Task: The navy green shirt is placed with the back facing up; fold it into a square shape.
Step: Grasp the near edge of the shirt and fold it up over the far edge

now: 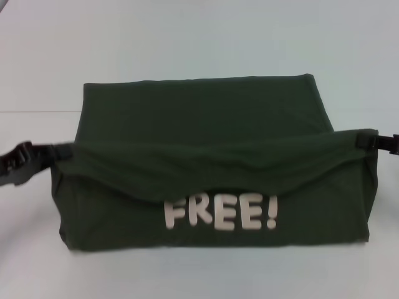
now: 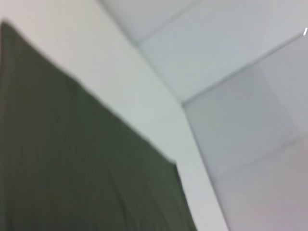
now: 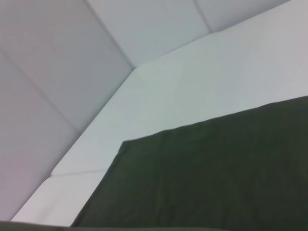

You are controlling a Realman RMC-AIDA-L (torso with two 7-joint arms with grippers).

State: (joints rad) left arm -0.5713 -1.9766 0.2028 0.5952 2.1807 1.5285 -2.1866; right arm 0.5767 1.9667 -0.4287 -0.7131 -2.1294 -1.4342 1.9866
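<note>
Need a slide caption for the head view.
Both tools, left and right, hold the shirt edge over "FREE!".

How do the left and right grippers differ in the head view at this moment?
The left gripper shows more of its black body and sits beyond the shirt's edge; the right gripper is mostly hidden, only a small part showing. The left sits lower than the right. Both hold the raised fold above the "FREE!" print.

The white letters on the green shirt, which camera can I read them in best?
The head view. There the white letters spell "FREE!" on the front of the navy green shirt, just below the fabric edge stretched between the two arms. Both wrist views show only plain dark green cloth and white table, with no letters at all.
</note>
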